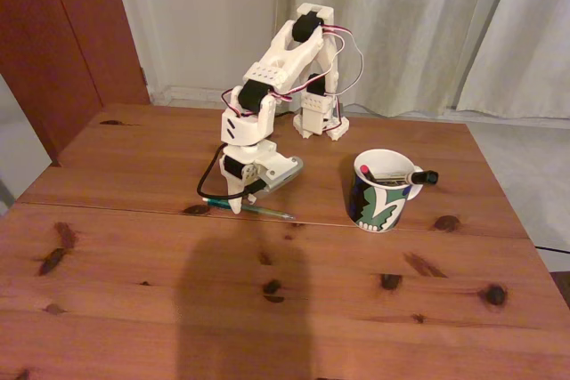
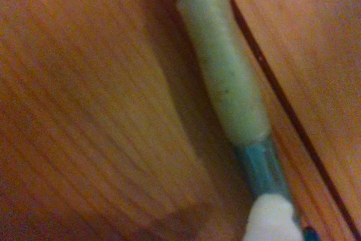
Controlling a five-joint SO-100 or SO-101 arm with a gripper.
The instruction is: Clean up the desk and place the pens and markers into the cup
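Observation:
The green pen [image 1: 258, 209] lies flat on the desk [image 1: 134, 309], along the seam, left of the cup [image 1: 381, 206]. My gripper [image 1: 256, 191] is lowered right over its left half, apparently open, with one fingertip down by the pen and the other jaw swung out to the right. In the wrist view the green pen [image 2: 225, 83] runs diagonally beside the seam, and a white fingertip [image 2: 271, 218] touches its lower end. The cup holds the white marker [image 1: 411, 176], its black cap sticking out right, and the black pen, red tip [image 1: 365, 169] up.
The arm's base [image 1: 321, 117] stands at the back middle of the desk. A dark shadow [image 1: 240, 309] falls over the front middle. A brown door [image 1: 62, 33] is at the back left, and curtains [image 1: 427, 24] hang behind.

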